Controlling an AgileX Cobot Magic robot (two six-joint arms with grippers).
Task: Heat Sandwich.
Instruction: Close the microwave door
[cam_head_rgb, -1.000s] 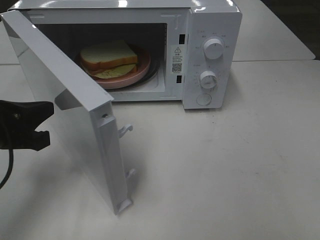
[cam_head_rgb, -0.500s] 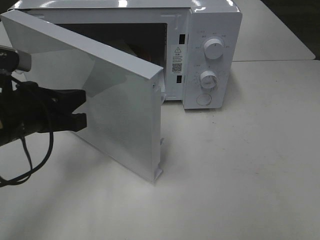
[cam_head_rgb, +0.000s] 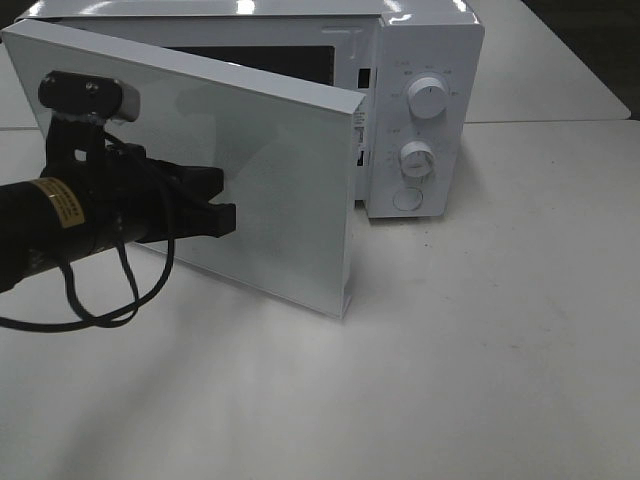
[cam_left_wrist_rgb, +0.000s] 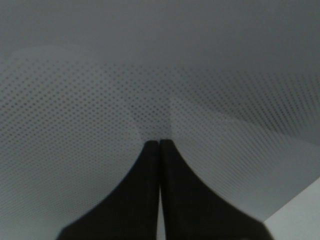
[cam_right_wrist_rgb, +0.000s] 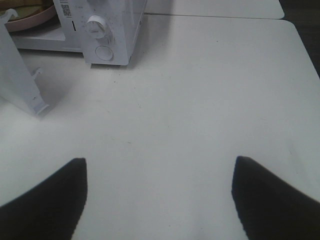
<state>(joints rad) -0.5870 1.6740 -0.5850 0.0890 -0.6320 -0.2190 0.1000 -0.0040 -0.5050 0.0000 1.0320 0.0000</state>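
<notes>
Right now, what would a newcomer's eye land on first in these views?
The big white microwave door stands partway shut across the mouth of the white microwave and dominates the left half of the high view. The black left gripper has its shut tips against the door's outer face. The right gripper hangs open over the white table, away from the oven.

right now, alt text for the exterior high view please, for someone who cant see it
The robot's left gripper, shut, presses its tips against the outer face of the door of a white microwave; the door stands partly open and hides the inside. The microwave sits on a white table, with two knobs on its right-hand panel.
</notes>
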